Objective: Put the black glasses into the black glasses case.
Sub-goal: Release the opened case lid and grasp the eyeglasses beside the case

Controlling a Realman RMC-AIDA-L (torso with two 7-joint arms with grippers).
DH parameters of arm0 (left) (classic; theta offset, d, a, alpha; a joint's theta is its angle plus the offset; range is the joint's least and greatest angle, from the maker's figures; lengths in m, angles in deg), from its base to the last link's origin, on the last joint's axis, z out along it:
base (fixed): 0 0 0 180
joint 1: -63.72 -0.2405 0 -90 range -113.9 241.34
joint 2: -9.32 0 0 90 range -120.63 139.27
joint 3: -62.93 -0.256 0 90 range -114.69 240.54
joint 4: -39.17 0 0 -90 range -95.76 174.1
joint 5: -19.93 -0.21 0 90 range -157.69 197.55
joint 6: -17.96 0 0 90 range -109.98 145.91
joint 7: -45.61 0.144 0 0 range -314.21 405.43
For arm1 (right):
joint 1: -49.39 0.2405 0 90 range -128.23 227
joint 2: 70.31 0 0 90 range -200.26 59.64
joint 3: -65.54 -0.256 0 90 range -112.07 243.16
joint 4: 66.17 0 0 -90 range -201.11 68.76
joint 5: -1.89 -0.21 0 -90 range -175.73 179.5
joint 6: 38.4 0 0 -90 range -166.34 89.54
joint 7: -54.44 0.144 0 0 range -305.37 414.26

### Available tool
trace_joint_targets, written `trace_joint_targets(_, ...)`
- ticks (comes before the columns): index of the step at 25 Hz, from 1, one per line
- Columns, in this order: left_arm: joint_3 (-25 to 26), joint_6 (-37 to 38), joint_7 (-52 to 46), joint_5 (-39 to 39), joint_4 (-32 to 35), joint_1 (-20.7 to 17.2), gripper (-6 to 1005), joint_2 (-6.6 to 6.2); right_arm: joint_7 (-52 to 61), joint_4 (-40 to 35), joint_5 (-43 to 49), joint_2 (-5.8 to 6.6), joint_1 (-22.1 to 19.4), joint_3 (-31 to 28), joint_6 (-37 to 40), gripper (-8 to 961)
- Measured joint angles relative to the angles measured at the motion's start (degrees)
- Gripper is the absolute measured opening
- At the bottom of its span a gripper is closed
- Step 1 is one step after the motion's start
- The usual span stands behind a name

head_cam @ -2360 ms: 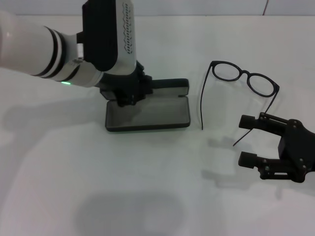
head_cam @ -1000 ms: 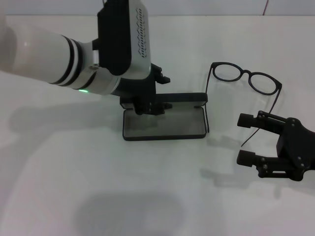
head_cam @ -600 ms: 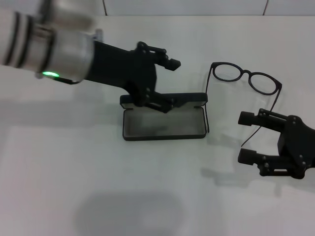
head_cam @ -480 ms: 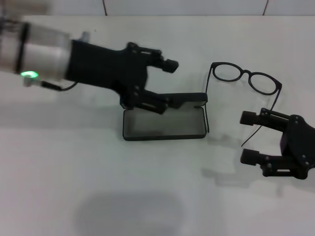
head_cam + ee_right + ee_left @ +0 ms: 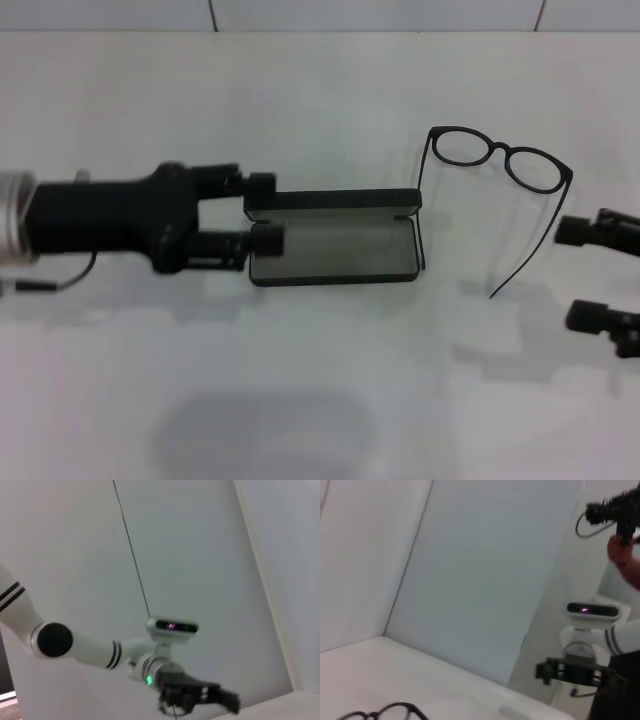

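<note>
The case lies open at frame centre, its left end crowded by the left gripper. Its right edge is touched by the glasses. Bare table is seen below.

Glasses case open at centre, glasses behind-right, left gripper at its left end

White table, pale wall panels with a thin dark seam
</note>
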Motion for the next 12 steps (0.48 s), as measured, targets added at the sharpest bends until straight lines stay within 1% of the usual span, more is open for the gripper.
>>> trace_joint_targets(2,0.2,1.0,1.2,0.6,-0.2,-2.1,777,1.01,0.1,-0.1,0.0,0.65,0.3,-0.3,0.4,871)
trace_joint_targets(4,0.3,1.5,2.8,0.9,-0.6,-4.0,777,2.37,0.3,-0.4,0.1,0.93,0.7,-0.3,0.5,871)
trace_joint_targets(5,0.5,1.5,3.5,1.2,-0.9,-4.7,777,2.85,0.3,-0.8,0.3,1.05,0.9,-0.2,0.5,871)
trace_joint_targets(6,0.6,1.5,4.8,1.5,-1.5,-5.6,777,3.65,0.4,-1.3,0.4,1.07,0.9,-0.1,0.5,870)
trace_joint_targets(8,1.0,1.4,7.6,2.3,-2.8,-6.7,777,4.8,0.5,-2.5,0.7,1.12,1.0,0.1,0.5,870)
trace_joint_targets(12,1.3,0.3,11.1,3.2,-4.0,-8.4,777,6.63,2.9,-4.8,1.7,1.08,1.9,0.9,0.5,870)
